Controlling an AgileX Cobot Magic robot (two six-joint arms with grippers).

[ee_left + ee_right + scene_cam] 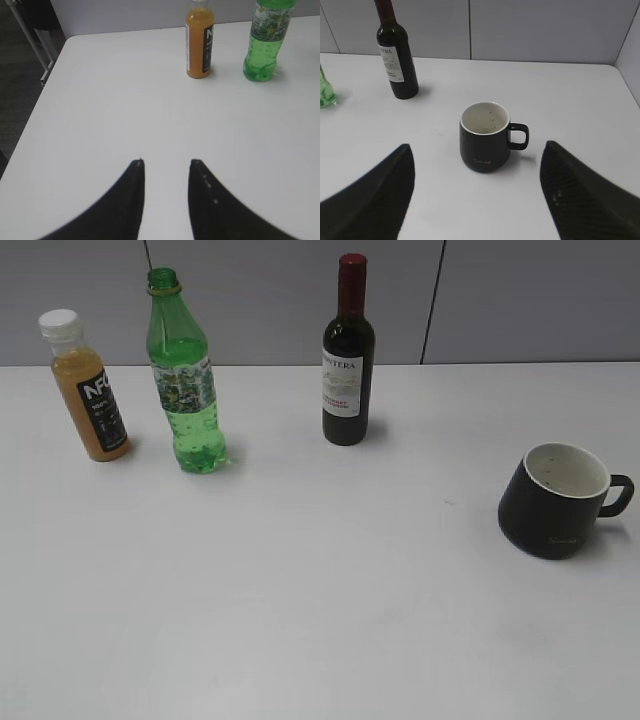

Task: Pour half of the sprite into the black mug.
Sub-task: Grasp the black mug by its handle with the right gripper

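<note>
We read "NF" in white on the black label of the juice bottle [87, 387], rest of the word turned away. Wine bottle [347, 355] label: "...RTERA" in the exterior view, "...TERA" from the right wrist; small print below is illegible. Mug [485, 137] has a faint script logo low on its side, unreadable. Sprite [185, 380] label shows pattern only.
</note>
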